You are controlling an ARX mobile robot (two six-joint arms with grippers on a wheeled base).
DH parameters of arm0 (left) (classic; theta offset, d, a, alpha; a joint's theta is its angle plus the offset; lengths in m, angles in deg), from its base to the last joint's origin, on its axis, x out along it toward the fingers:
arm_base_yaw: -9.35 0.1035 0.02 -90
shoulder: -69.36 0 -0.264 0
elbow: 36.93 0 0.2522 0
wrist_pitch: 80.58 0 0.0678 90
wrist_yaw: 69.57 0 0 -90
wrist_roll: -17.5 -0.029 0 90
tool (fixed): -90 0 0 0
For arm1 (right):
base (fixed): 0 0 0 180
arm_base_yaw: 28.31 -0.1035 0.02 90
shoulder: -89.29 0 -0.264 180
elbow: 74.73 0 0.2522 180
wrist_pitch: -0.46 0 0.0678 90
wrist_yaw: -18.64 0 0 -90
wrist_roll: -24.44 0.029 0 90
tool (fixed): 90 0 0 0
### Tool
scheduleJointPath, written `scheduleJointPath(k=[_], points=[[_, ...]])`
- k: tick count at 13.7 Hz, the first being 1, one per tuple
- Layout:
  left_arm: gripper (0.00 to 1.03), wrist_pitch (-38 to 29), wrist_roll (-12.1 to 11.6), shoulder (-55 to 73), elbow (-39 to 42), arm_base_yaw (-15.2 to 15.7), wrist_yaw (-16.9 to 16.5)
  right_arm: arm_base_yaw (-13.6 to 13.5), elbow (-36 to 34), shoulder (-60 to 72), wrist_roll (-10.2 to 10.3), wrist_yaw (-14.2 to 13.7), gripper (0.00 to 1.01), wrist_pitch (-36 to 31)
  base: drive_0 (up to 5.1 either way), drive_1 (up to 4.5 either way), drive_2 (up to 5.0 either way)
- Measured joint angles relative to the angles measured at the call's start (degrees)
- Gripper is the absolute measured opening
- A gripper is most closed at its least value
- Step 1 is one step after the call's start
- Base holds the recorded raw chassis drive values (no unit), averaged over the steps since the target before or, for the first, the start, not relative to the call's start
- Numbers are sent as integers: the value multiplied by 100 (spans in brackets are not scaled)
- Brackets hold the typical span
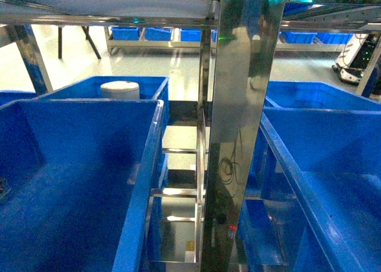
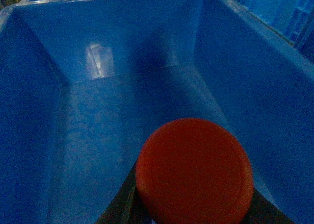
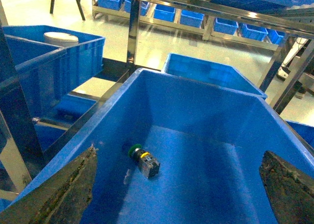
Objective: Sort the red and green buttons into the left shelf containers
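In the left wrist view a red button (image 2: 195, 172) fills the lower middle, its round cap facing the camera. My left gripper (image 2: 194, 209) is shut on it, with the dark fingers (image 2: 122, 204) showing at either side below the cap. It hangs inside a left shelf container (image 2: 113, 42), a deep blue bin also seen in the head view (image 1: 77, 129). A green button (image 3: 143, 160) with a silvery body lies on its side on the floor of the right blue bin (image 3: 196, 101). My right gripper (image 3: 176, 192) is open above that bin, clear of the green button.
A shiny steel shelf post (image 1: 241, 135) stands between the left and right bins. A white roll (image 1: 119, 90) sits in the rear left bin. More blue bins (image 3: 211, 72) stand behind and on a far rack. Steel rails cross overhead.
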Motion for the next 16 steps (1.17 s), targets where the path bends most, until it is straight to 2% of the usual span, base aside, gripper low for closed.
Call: scheduleJointPath(k=[5, 6, 8, 9, 10, 11, 12, 14, 15, 16], points=[[25, -63, -188, 697, -195, 275, -214, 0, 0, 0, 0, 0, 98, -2, 0, 0, 0], [25, -55, -249, 918, -258, 389, -236, 0, 0, 0, 0, 0, 98, 0, 0, 0, 0], [25, 46, -369, 1508, -476, 811, -282, 0, 2, 0, 0, 0, 98, -2, 0, 0, 0], [49, 118, -234, 1537, -780, 531, -466, 0, 0, 0, 0, 0, 98, 0, 0, 0, 0], [94, 341, -33, 1047, -772, 400, -570, 0, 0, 0, 0, 0, 98, -2, 0, 0, 0], [98, 678, 334, -4, -382, 332, -837, 0, 2, 0, 0, 0, 98, -2, 0, 0, 0], [98, 640, 472, -269, -157, 229, -767, 0, 0, 0, 0, 0, 98, -2, 0, 0, 0], [98, 975, 680, -1082, 94, 216, -826, 0, 2, 0, 0, 0, 98, -2, 0, 0, 0], [98, 1071, 822, -1434, 195, 326, -962, 0, 0, 0, 0, 0, 98, -2, 0, 0, 0], [98, 1469, 1047, -1950, 295, 575, -1134, 0, 0, 0, 0, 0, 98, -2, 0, 0, 0]])
